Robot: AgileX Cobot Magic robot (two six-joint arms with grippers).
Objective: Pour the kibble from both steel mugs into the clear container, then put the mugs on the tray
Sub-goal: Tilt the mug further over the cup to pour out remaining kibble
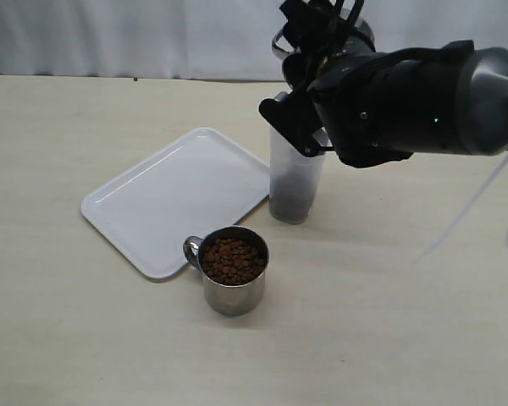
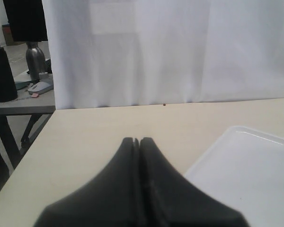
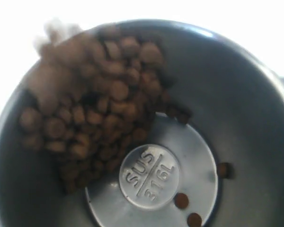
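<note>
My right gripper (image 1: 298, 72) is shut on a steel mug (image 1: 279, 44) and holds it tipped high over the clear container (image 1: 295, 169). In the right wrist view I look into that mug (image 3: 246, 94), where kibble (image 3: 94, 94) slides toward the rim and the stamped bottom lies partly bare. No kibble shows yet in the container's lower part. The second steel mug (image 1: 233, 283) stands upright in front of the tray (image 1: 178, 199), full of kibble (image 1: 232, 260). My left gripper (image 2: 137, 142) is shut and empty, high over the table beside the tray (image 2: 246, 170); the exterior view does not show it.
A white curtain (image 1: 152, 34) hangs behind the table. In the left wrist view the table's edge (image 2: 23, 151) drops off toward a side desk (image 2: 19, 101) with small items. Thin white cables (image 1: 491, 194) hang at the exterior view's right.
</note>
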